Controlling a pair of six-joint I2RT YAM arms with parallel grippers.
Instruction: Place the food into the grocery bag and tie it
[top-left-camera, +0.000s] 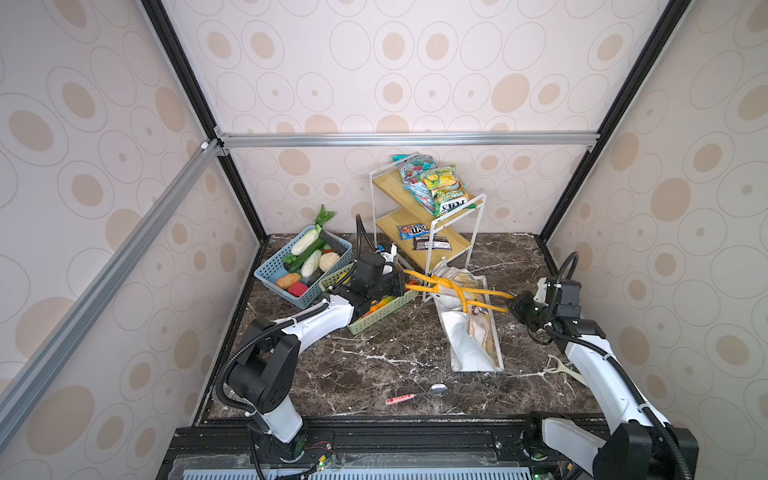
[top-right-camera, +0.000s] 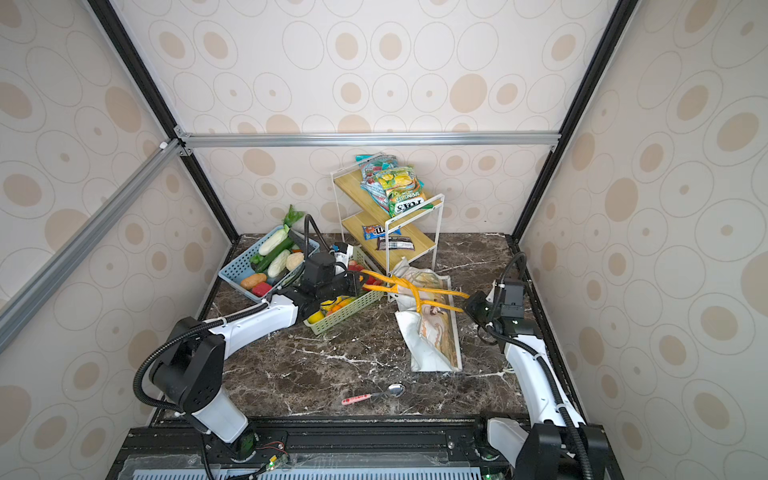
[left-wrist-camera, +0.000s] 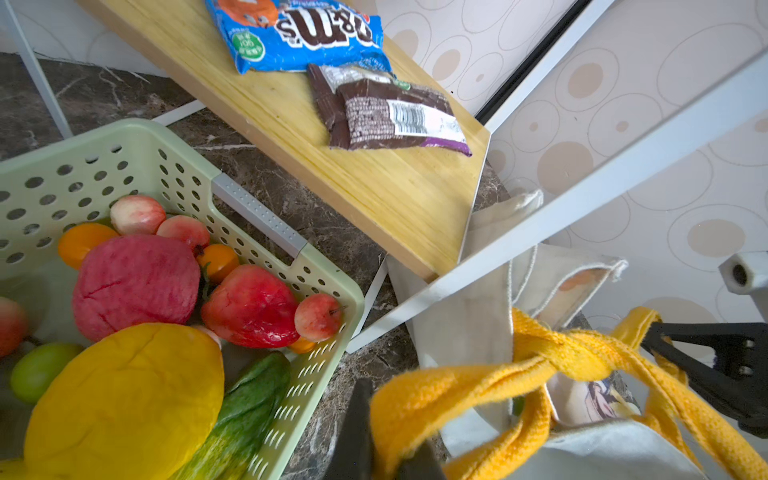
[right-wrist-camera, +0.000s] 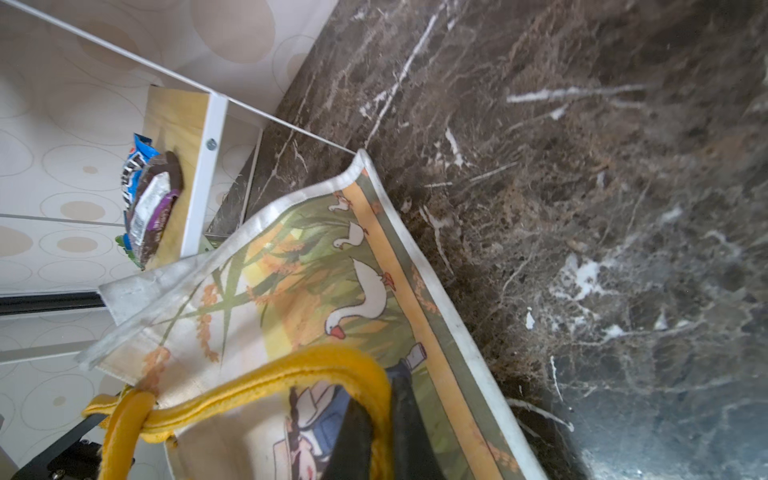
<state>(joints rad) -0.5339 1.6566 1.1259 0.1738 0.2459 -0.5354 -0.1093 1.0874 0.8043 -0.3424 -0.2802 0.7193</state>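
Your bench (top-left-camera: 365, 365) carries the grocery bag (top-left-camera: 461, 345), lying flat right of centre with its mouth toward the far shelf rack (top-left-camera: 386, 183). To its left, the green basket (top-left-camera: 374, 320) and the blue basket (top-left-camera: 270, 270) hold the food (left-wrist-camera: 249, 307). Your left gripper (top-left-camera: 409, 284) and right gripper (top-left-camera: 512, 305) are each clamped on the yellow handles (top-left-camera: 444, 284), which are knotted between them.

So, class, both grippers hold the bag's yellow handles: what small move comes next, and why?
Probably pull gently outward on both sides: the left gripper and right gripper are each shut on a yellow handle, and the knot between them looks loose.
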